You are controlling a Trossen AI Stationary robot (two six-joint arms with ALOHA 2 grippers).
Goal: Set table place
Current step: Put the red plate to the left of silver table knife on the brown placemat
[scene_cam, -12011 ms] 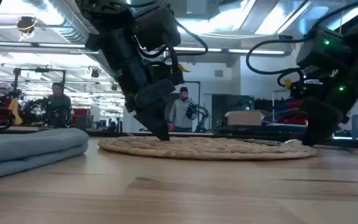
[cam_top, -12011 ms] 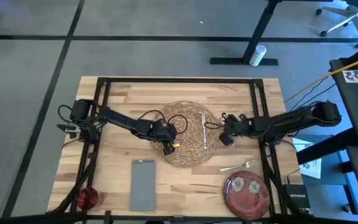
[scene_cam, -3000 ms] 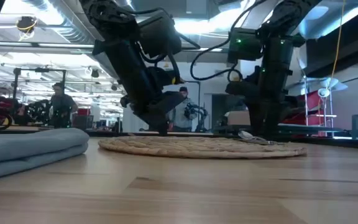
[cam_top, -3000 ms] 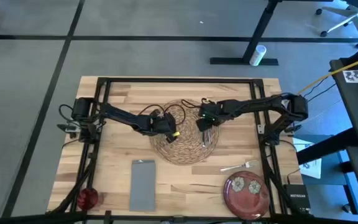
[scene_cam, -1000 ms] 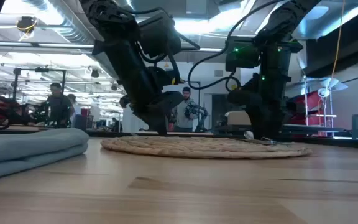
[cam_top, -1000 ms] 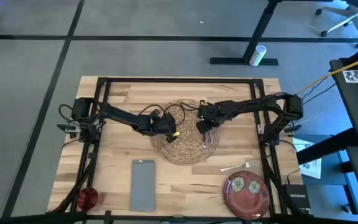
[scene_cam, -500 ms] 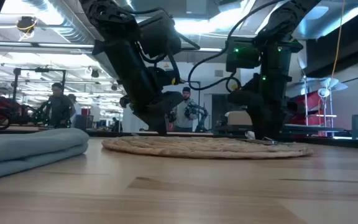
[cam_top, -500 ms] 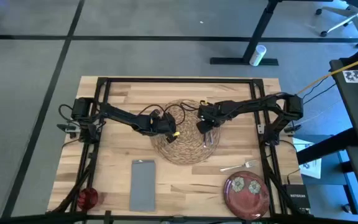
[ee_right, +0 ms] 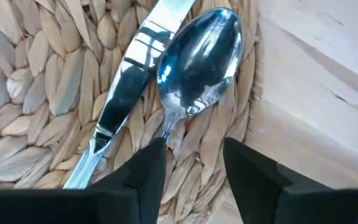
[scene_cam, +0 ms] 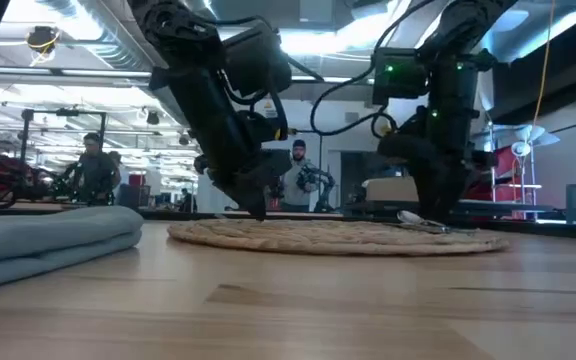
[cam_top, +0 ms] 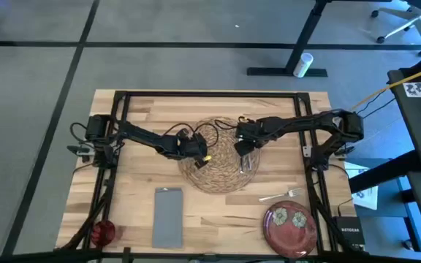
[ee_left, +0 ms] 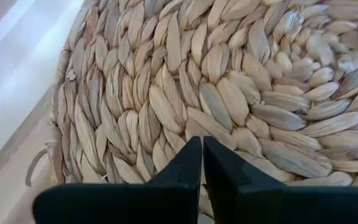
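Observation:
The round woven mat (cam_top: 214, 175) lies flat on the wooden table (cam_top: 137, 117). A silver knife (ee_right: 135, 74) and spoon (ee_right: 197, 62) lie side by side on the mat's right part (cam_top: 245, 162). My left gripper (cam_top: 197, 158) is shut, its tips down on the mat's left part (ee_left: 202, 143). My right gripper (cam_top: 243, 150) is open over the cutlery; in the right wrist view the spoon's handle (ee_right: 166, 134) runs under its left finger. My left gripper presses its shut fingertips (ee_left: 191, 155) onto the mat's top weave (ee_left: 191, 121), a little in from the mat's left edge. It comes slanting down from the table's left side. The mat stays flat on the table. My right gripper: I cannot tell whether it touches the spoon.
A grey folded napkin (cam_top: 169, 217) lies near the front, a small red cup (cam_top: 103, 232) at the front left corner. A fork (cam_top: 282, 194) and the dark red flowered plate (cam_top: 289, 224) sit at the front right. Black frame bars (cam_top: 210, 93) edge the table.
My right gripper has shifted a little toward the table's right edge, staying low over the cutlery. My left gripper has kept its shut tips on the mat.

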